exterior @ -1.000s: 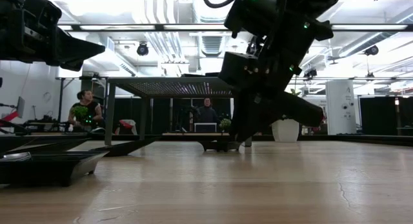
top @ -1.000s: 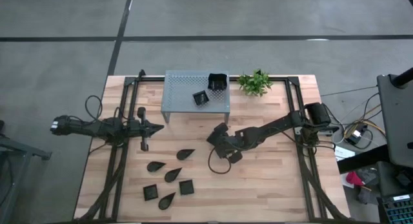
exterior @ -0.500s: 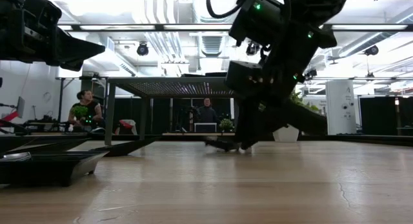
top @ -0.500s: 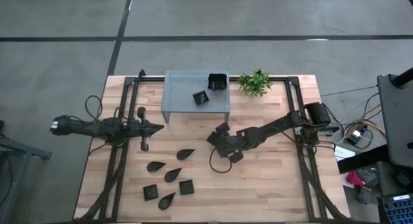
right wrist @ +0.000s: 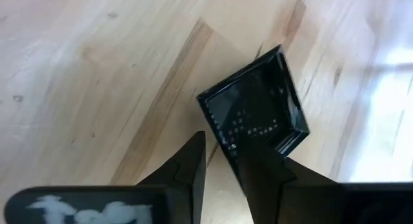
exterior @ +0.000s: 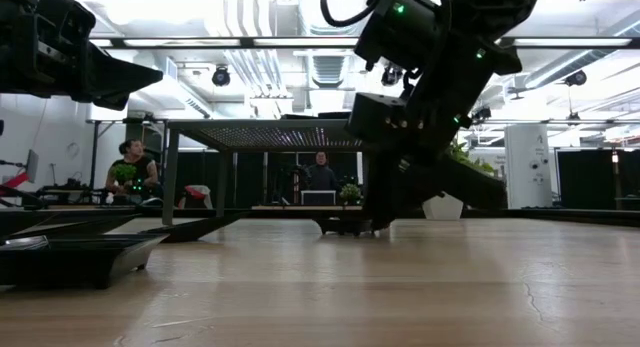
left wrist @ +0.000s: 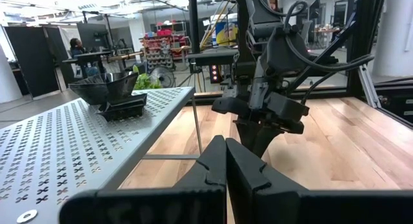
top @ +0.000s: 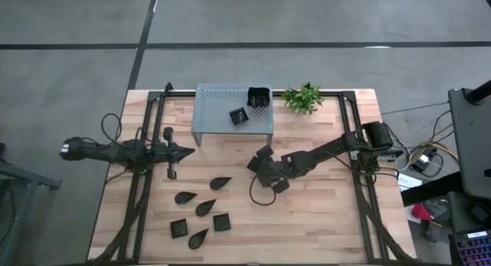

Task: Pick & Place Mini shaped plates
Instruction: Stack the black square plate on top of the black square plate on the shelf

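Observation:
A tiny square black plate (right wrist: 255, 111) lies flat on the wood near the table's middle (top: 264, 152), in front of the shelf. My right gripper (right wrist: 222, 161) is down at the table (exterior: 375, 225), fingers slightly open on either side of the plate's rim beside one corner. I cannot tell whether they touch it. Several more black plates, leaf-shaped (top: 220, 182) and square (top: 222, 221), lie toward the near-left. A small square plate (top: 238, 116) and a stack of larger ones (top: 258, 97) rest on the shelf. My left gripper (top: 190, 152) waits at the left, shut, above the table.
The grey perforated shelf (top: 222, 105) stands at the far middle on thin legs, with a green plant (top: 303, 97) to its right. Black frame rails (top: 138, 189) run along both table sides. Bare wood lies near and right of my right arm. People show in the room beyond.
My right gripper has barely moved, and its fingertips are still down near the wood at the tiny square plate. The plate has stayed where it was.

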Tool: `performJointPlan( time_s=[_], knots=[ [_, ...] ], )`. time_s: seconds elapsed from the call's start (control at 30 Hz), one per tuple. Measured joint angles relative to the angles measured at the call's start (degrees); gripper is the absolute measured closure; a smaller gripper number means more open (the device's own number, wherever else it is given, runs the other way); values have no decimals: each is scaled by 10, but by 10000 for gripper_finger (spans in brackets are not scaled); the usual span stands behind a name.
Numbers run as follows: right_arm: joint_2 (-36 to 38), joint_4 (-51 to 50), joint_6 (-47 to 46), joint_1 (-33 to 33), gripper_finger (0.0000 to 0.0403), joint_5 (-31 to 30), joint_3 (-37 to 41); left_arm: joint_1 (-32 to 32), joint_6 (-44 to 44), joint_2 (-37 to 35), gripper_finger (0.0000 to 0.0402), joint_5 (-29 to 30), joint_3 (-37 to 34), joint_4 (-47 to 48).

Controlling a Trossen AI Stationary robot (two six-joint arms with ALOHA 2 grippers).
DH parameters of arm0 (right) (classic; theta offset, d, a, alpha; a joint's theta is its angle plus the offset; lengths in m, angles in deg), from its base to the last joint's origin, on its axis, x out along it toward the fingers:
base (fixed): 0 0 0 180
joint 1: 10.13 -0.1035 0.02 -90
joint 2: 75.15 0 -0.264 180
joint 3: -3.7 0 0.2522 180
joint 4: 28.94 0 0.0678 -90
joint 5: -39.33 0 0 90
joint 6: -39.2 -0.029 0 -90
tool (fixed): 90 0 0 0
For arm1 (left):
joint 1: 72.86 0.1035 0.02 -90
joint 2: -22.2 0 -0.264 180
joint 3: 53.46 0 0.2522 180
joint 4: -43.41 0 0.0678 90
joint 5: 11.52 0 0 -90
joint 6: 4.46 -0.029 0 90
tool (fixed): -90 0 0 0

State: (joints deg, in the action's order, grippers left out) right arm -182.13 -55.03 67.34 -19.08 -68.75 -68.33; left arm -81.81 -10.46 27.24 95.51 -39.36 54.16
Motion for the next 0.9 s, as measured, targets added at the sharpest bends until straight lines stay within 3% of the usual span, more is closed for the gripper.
performJointPlan(
  time_s=[0.47, 0.9],
  knots=[
    [0, 21, 20, 8, 300, -1, -1, 0, 0, 0, 401, 0, 0, 0],
    [0, 20, 19, 9, 326, 4, 4, 0, 0, 0, 401, 0, 0, 0]
  ],
)
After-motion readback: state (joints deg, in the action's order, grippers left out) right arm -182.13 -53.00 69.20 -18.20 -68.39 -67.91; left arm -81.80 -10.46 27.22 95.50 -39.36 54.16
